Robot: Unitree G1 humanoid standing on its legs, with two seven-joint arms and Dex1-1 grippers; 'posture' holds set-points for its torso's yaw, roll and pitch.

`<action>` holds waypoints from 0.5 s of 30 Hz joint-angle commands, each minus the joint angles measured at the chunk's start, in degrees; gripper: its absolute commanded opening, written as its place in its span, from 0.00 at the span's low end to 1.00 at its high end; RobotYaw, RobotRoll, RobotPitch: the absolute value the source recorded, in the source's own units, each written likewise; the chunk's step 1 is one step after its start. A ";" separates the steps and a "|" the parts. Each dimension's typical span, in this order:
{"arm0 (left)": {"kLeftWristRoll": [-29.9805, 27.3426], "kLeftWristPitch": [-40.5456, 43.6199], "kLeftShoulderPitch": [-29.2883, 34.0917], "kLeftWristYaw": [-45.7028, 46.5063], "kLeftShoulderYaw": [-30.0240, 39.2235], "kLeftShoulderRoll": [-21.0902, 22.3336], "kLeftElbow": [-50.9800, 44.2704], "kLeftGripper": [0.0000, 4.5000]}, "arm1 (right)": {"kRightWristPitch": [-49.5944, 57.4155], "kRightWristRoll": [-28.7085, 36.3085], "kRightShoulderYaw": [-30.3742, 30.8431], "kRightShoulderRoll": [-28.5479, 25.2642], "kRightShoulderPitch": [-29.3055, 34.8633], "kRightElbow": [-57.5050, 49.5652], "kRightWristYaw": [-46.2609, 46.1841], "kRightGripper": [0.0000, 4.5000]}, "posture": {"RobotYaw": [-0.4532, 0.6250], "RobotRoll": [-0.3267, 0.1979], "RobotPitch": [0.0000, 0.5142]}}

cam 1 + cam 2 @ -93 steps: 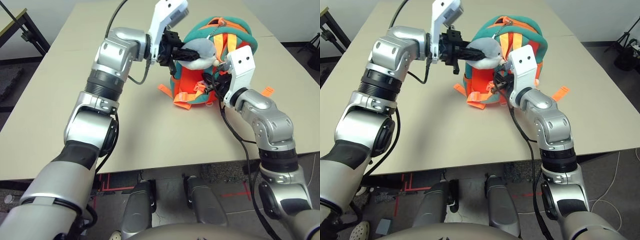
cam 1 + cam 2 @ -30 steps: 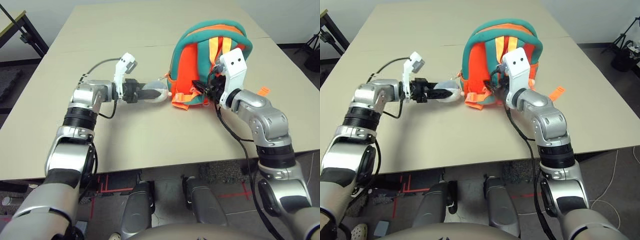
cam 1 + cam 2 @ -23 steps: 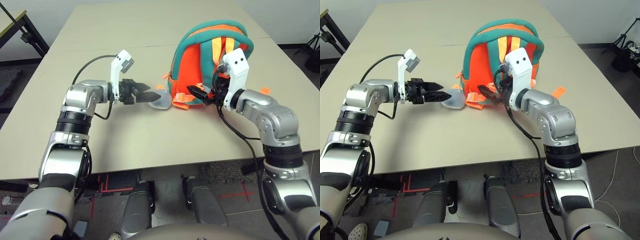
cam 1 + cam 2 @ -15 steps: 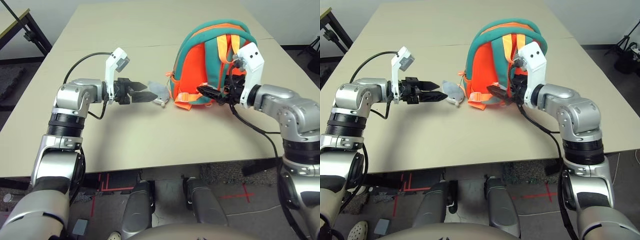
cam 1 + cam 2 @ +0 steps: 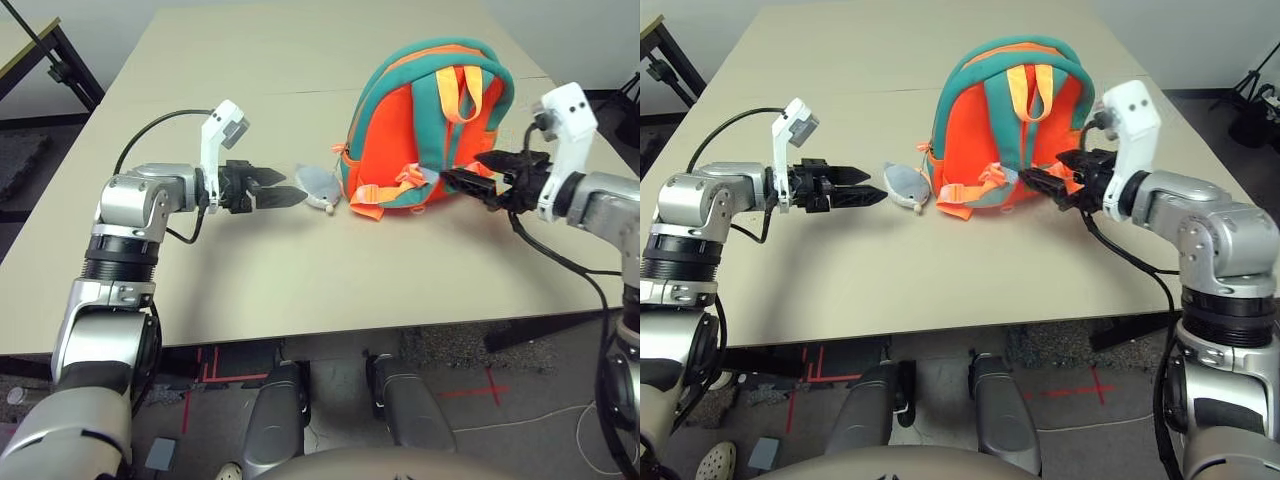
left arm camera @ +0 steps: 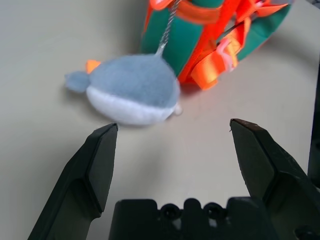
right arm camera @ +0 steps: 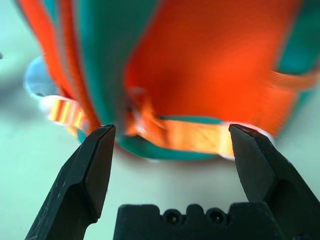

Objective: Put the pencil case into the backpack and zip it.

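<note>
The orange backpack [image 5: 425, 130] with teal trim stands upright on the table, strap side toward me. Its grey plush toy [image 5: 318, 185] lies on the table to its left, hanging from a thin chain. My left gripper [image 5: 290, 188] hovers open just left of the toy, not touching it; in the left wrist view the toy [image 6: 132, 90] lies beyond the spread fingers. My right gripper [image 5: 462, 170] is open at the backpack's lower right, close to a strap [image 7: 185, 135], holding nothing. The pencil case is not in view.
The beige table [image 5: 300, 290] stretches wide around the backpack, with a seam across its far half. Loose orange strap ends [image 5: 370, 200] lie at the backpack's base. A dark stand [image 5: 50, 60] sits off the table at the far left.
My left gripper has let go of the plush toy and drawn back to the left. My right gripper has pulled away to the right of the backpack, which now stands upright.
</note>
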 commanded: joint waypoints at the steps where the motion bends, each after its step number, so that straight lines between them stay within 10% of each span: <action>1: -1.77 1.75 1.98 1.20 2.24 1.54 -2.62 1.00 | -0.21 0.66 -2.93 -1.06 2.30 0.55 -0.46 0.99 | 0.28 0.62 0.28; 15: -3.54 -5.90 9.93 16.91 16.09 -3.14 -4.24 1.00 | -14.10 -4.32 -8.54 6.15 4.90 8.10 -11.70 0.99 | 0.28 0.62 0.28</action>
